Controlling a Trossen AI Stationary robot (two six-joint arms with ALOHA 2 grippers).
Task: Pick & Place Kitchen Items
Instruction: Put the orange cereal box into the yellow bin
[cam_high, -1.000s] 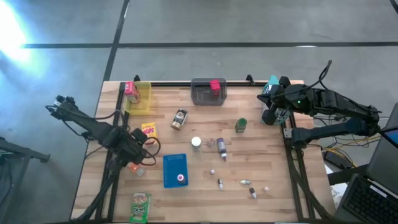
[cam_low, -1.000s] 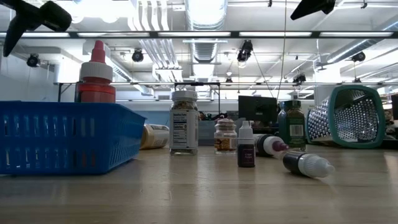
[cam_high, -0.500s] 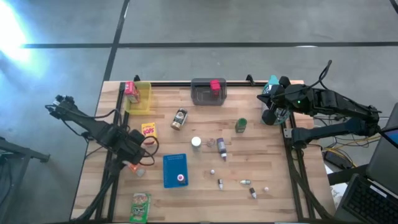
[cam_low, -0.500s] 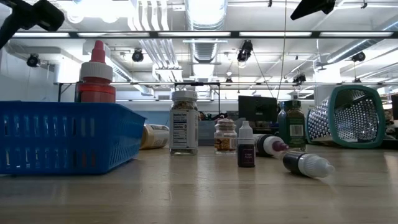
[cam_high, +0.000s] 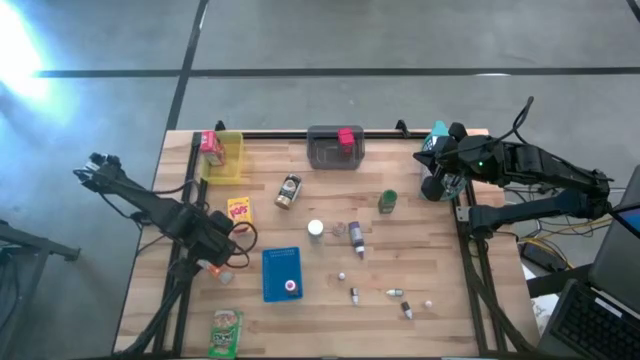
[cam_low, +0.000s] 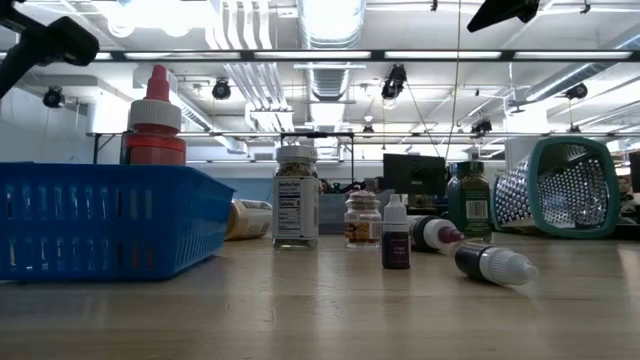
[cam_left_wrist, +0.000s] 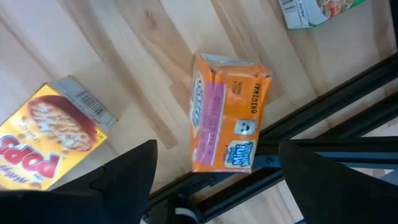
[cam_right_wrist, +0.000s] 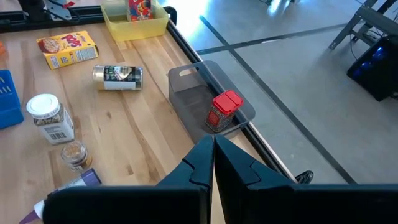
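Wooden table (cam_high: 420, 250), concrete floor around it. Orange mini box (cam_left_wrist: 227, 121) lies flat at the table's left edge, just past the yellow Pops box (cam_left_wrist: 46, 146), near the green packet (cam_left_wrist: 311, 11). Left gripper (cam_left_wrist: 214, 180) hangs above the orange box, fingers spread wide, holding nothing; the box sits between them, not touched. Blue tray (cam_high: 282, 272) just right of that spot, with a red-capped bottle (cam_low: 154, 120) in it. Small jars and bottles stand or lie mid-table. Right gripper (cam_right_wrist: 213, 163) is parked at the far right edge, fingers pressed together, empty, facing the grey bin (cam_right_wrist: 208, 99) with the red-capped jar (cam_right_wrist: 224, 111) inside.
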